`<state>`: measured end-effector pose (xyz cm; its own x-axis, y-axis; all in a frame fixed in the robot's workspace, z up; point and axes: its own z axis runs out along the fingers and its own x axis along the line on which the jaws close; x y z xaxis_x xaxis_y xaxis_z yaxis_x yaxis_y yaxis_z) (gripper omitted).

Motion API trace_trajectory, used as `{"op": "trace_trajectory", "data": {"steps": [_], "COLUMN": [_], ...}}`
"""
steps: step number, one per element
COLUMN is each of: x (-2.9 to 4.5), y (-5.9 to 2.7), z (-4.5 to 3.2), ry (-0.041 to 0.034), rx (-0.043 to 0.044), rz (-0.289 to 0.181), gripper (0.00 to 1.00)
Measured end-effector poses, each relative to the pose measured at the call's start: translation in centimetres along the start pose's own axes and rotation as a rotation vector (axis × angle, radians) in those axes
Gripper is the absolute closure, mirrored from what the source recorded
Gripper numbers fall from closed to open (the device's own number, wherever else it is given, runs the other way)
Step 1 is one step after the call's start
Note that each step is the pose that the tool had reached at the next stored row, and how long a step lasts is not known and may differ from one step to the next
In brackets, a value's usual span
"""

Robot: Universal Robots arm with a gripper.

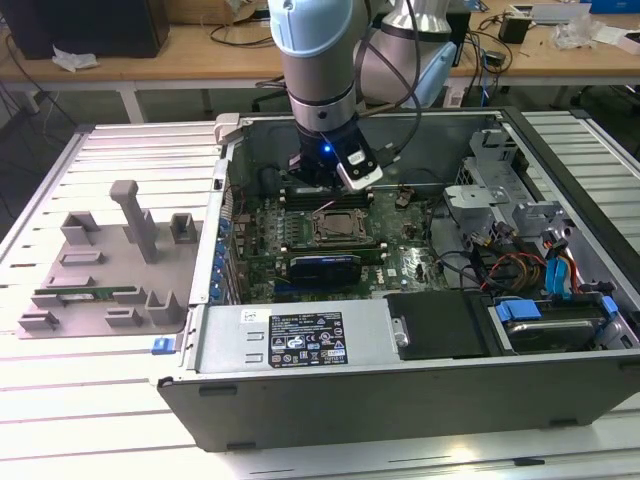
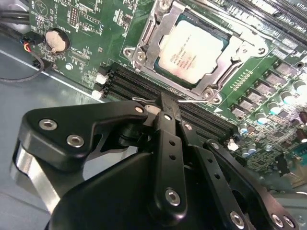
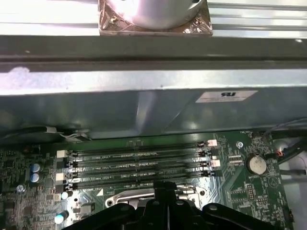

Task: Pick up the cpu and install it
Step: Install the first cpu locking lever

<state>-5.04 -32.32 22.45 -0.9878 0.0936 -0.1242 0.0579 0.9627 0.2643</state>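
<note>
1. Note the flat square silver-topped cpu (image 2: 196,50) seated in the square metal socket frame (image 2: 144,45), mid-board inside the open grey computer case (image 1: 400,390).
2. Read the black tool (image 2: 170,103) as fingers together, tip at the thin wire socket lever (image 2: 144,100). Cannot tell if clamped on it or only touching.
3. Looks like latch work. Keep travel slow and straight, load the wire only, and stay off the long black memory slots (image 3: 139,163) just beside the socket.
4. Mind the tight room: case wall close on the far side, coloured cable bundle (image 1: 500,265) towards the exterior view's right.
5. Note the case lying on the white slatted worktop (image 1: 120,420), grey moulded parts tray (image 1: 100,250) on the exterior view's left.
</note>
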Motion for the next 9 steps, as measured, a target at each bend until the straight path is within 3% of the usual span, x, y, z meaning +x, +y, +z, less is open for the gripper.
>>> {"op": "trace_trajectory", "data": {"steps": [6,9], "x": [0.15,0.17], "y": [0.29,0.35], "z": [0.37,0.49], "ry": [-0.0039,-0.0082], "rx": [-0.0003,0.0238], "rz": [-0.001,-0.006], "gripper": [0.89,0.89]}}
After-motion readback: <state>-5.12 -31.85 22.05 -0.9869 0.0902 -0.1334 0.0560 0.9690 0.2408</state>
